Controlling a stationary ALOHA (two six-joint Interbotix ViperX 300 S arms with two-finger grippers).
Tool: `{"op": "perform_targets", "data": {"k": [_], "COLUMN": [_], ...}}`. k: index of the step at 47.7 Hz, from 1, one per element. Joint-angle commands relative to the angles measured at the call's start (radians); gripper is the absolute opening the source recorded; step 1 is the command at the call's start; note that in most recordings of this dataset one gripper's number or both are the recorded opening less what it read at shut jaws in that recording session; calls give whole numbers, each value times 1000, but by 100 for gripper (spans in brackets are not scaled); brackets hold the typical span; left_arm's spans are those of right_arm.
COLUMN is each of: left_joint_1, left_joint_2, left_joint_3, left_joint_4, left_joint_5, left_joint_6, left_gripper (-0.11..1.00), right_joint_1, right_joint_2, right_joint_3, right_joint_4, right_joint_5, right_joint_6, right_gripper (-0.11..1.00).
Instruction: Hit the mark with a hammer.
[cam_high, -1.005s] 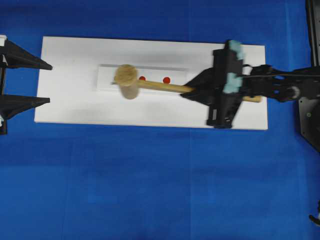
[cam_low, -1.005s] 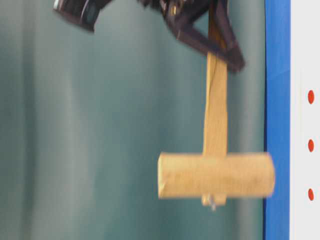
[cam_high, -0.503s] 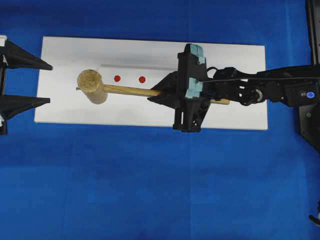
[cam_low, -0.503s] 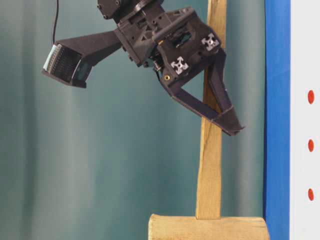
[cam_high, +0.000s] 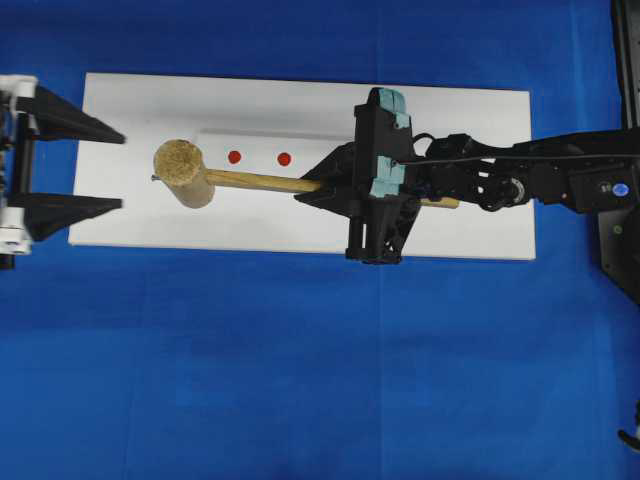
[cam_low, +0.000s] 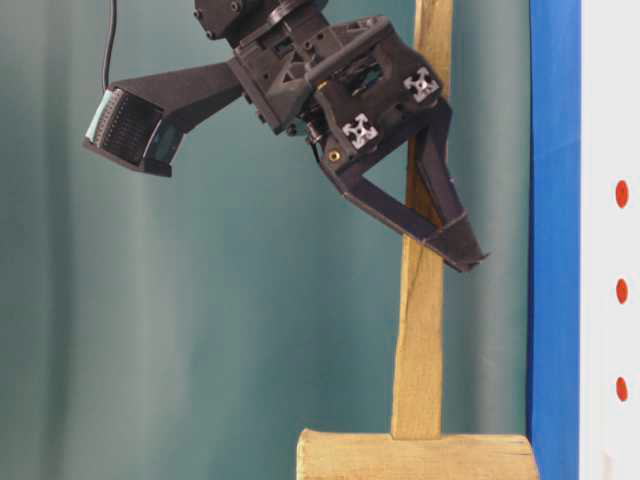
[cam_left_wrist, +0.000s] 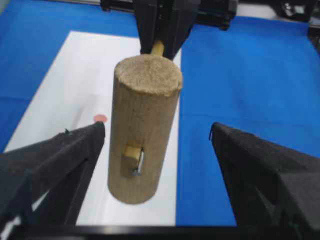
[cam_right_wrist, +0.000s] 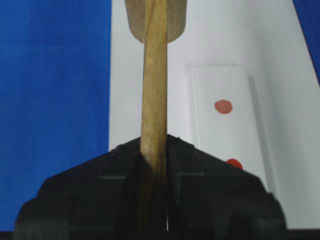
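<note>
Two red dots (cam_high: 234, 157) show on the clear strip (cam_high: 300, 140) on the white board (cam_high: 300, 100); the third isn't visible from overhead, hidden under the right tool. Can't tell from that view which dot is the mark. The table-level view shows three dots, and I can't rank their sizes there either.

The hammer is held by the right tool (cam_high: 318, 187), jaws clamped tight on the flat handle roughly halfway along, head out toward the left end of the board, butt sticking out behind the wrist. The table-level view looks like the head is clear of the board, but contact is hard to rule out.

The left tool (cam_high: 110, 170) has jaws spread wide and holds nothing, moving in over the left board edge with the head just in front of it.

Handling read: solid wood, stiff, not fragile. The thick head makes it nose-heavy, so a mid-handle grip gets leverage load and may let it droop or pivot. The flat handle faces suit the pads and should resist twist. Grip nearer the head for control, nearer the butt for swing.
</note>
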Motion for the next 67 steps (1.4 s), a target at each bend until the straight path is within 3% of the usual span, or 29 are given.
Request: {"op": "perform_targets", "data": {"k": [1,21,53,58,64,67], "left_joint_1": [0,5,34,34,28,26], "left_joint_2": [72,319,397,397,394,391], "left_joint_3": [-23,-135,-192,-192,-190,-189], "left_joint_4": [6,6,6,5,6,6], "left_joint_5": [-81,-163,-192,-163,-144,-144], "left_joint_6": [5,71,74,69,72,74], "left_gripper": [84,92,91,81,47,45], "right_joint_1": [0,0,0,0,0,0], "right_joint_2": [-17,-17,-17,-17,-17,-17], "right_joint_3": [-25,-25,-23,-25,-26,-25], "right_joint_4": [-5,-5,-5,-5,-5,-5], "right_joint_5": [-5,-9,-15,-15,-11,-12], "right_joint_6": [-2,-2,-2,-2,-2,-2], "right_gripper": [1,1,1,1,1,1]}}
